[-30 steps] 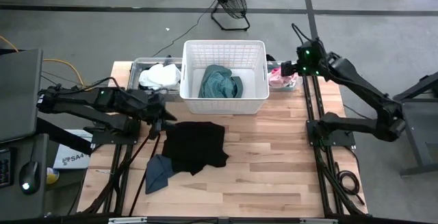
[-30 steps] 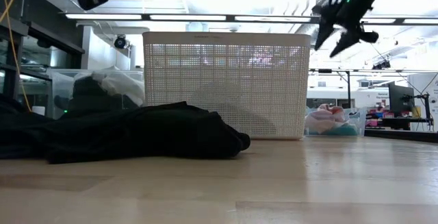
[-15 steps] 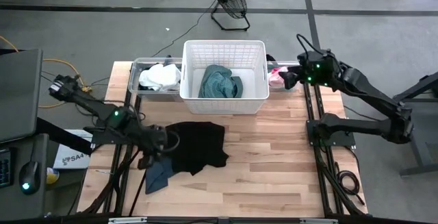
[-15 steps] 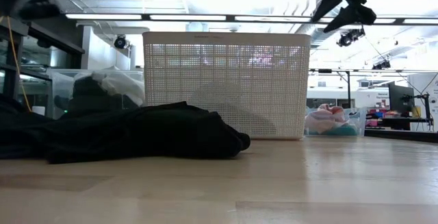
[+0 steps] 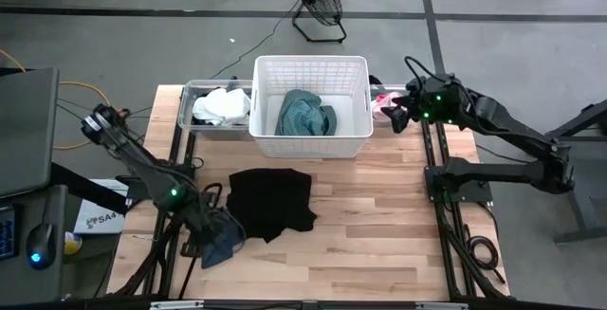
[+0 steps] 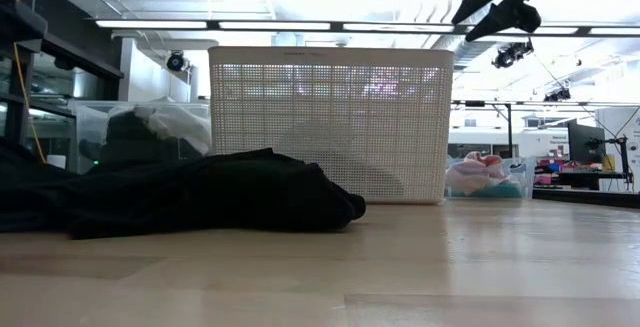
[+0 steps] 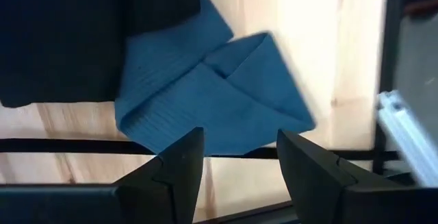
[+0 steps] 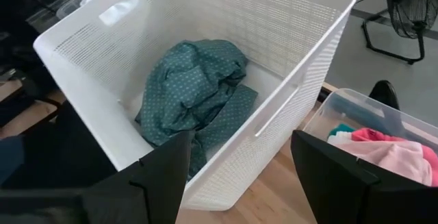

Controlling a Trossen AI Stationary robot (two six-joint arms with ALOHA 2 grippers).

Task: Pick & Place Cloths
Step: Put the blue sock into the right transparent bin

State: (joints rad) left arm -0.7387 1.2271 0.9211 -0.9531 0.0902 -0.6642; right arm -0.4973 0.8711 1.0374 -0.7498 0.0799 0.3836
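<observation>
A dark blue cloth lies flat near the table's left front, one corner tucked under the black cloth, which lies spread mid-table. My left gripper hovers open just above the blue cloth. A teal-green cloth lies inside the white lattice basket. Pink cloth sits in the right clear bin; white cloth in the left bin. My right gripper is open, raised by the basket's right side.
The basket stands at the table's far middle, flanked by two clear bins. Bare wood stretches across the table's right and near parts. A fan stands on the floor beyond the table.
My left arm has swung from beside the left bin toward the table's near edge and come down over the blue cloth. My right gripper has shifted slightly toward the basket. The cloths have stayed where they were.
</observation>
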